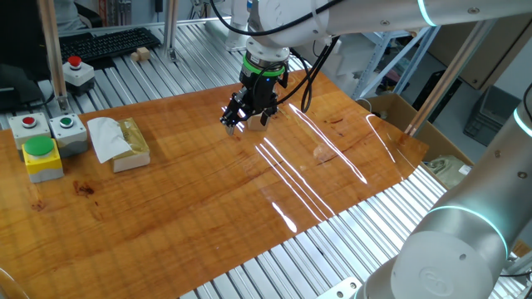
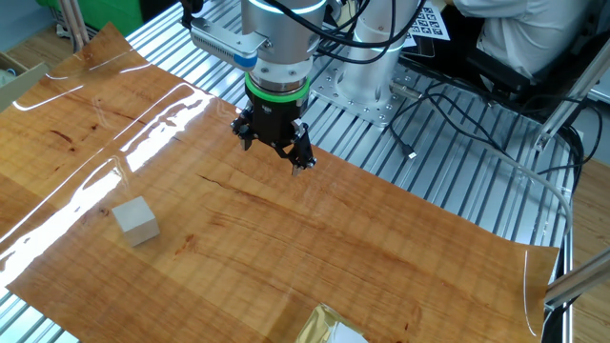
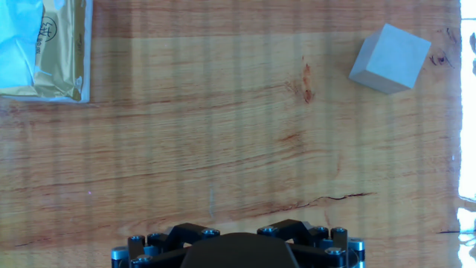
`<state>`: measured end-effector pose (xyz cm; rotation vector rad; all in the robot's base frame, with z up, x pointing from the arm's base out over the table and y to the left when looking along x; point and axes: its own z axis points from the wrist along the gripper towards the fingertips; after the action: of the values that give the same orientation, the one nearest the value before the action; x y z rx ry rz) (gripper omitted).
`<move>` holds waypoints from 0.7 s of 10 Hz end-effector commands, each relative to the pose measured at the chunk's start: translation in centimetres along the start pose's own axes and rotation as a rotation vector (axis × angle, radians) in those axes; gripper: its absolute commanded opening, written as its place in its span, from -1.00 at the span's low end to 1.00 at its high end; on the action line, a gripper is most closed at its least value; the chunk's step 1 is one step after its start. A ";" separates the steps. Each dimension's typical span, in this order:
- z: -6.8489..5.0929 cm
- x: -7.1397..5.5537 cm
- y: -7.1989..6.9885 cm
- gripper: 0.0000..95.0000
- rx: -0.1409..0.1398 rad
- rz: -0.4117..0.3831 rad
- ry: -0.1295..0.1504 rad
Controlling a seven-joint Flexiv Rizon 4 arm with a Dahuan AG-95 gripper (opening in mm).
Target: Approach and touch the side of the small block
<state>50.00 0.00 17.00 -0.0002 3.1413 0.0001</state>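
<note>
The small block (image 2: 135, 221) (image 3: 390, 58), a pale plain wooden cube, sits flat on the glossy wood-grain surface (image 2: 381, 257).

A robotics lab was indicated: an aluminium-slat bench (image 1: 349, 249), button boxes (image 1: 41, 158), trailing cables (image 2: 457, 133) and a keyboard (image 1: 112, 43) were observed.
</note>
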 end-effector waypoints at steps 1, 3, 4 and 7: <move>0.0 0.0 0.0 1.00 0.000 0.000 0.000; 0.1 0.1 0.1 -1.00 -0.070 0.081 -0.010; 0.1 0.2 0.1 -1.00 -0.072 0.081 -0.010; 0.1 0.4 0.6 -1.00 -0.083 0.067 0.017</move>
<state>49.35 0.61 16.99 0.1258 3.1495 0.1382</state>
